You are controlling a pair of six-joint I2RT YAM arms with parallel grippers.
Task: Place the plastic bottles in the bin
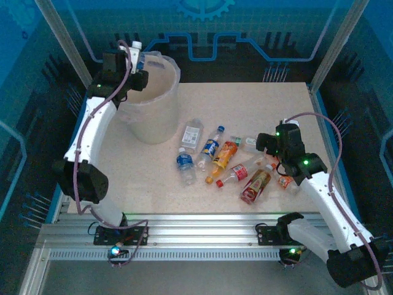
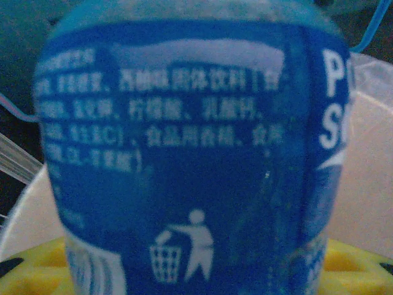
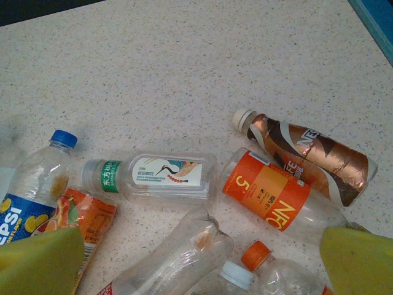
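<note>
Overhead, the left gripper [image 1: 136, 60] hangs above the bin [image 1: 158, 120] in the upper left of the frame, clamped on a blue-labelled bottle [image 1: 137, 50] whose white cap points toward the top edge. The left wrist view adds detail the top view cannot resolve: white print and a litter pictogram on the blue label [image 2: 184, 172], yellow pads [image 2: 353, 264] in the lower corners beside the bottle, and the bin's pale rim behind at right. The remaining plastic bottles [image 1: 224, 161] lie scattered at centre on the speckled table [image 1: 258, 104], apart from the bin. The right gripper [image 1: 265, 147] stands just right of them, jaws spread wide and empty. The right wrist view tells the bottles apart: a brown-sleeved bottle [image 3: 310, 157] at right, an orange-labelled clear bottle [image 3: 276, 198] just beside it, a green-banded bottle [image 3: 150, 175] at centre, a blue-capped Pepsi bottle [image 3: 37, 178] at left, with yellow fingertips [image 3: 37, 267] in the lower corners
</note>
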